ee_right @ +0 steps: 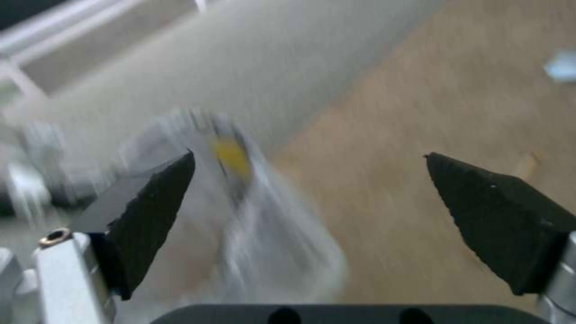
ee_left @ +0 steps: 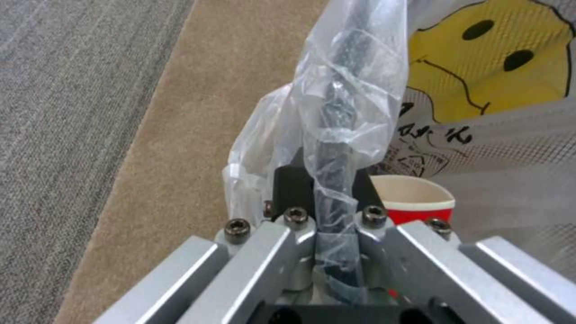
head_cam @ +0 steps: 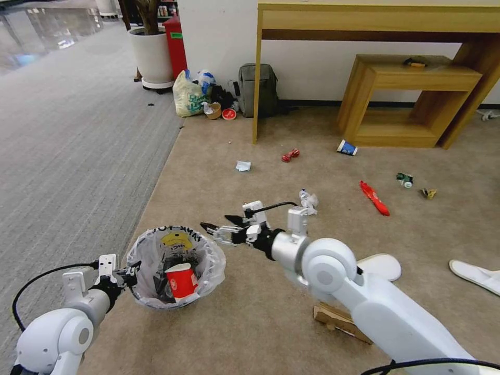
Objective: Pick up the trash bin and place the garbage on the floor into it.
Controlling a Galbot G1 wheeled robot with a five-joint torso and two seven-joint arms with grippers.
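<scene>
The trash bin (head_cam: pixel 156 291), black and lined with a crinkly plastic bag with a yellow face (ee_left: pixel 486 58), hangs just above the floor (head_cam: pixel 250 323). My left gripper (head_cam: pixel 127 275) is shut on its left rim (ee_left: pixel 336 135). A red-white cup (head_cam: pixel 181 280) lies inside. My right gripper (head_cam: pixel 219 227) hovers open and holding nothing beside the bin's far right rim; its black fingertips (ee_right: pixel 150 211) frame the blurred bin (ee_right: pixel 264 234). Garbage on the carpet: crumpled paper (head_cam: pixel 309 198), white scrap (head_cam: pixel 243 166), red wrappers (head_cam: pixel 290 154), blue cup (head_cam: pixel 347 148), green bottle (head_cam: pixel 404 180), slippers (head_cam: pixel 383 265), cardboard (head_cam: pixel 341 322).
A wooden desk (head_cam: pixel 375 21) and low shelf (head_cam: pixel 411 99) stand at the back right. A backpack (head_cam: pixel 258 89), tied yellowish bag (head_cam: pixel 188 96) and plant pot (head_cam: pixel 152 54) line the wall. Grey ribbed carpet (head_cam: pixel 67 146) lies to the left.
</scene>
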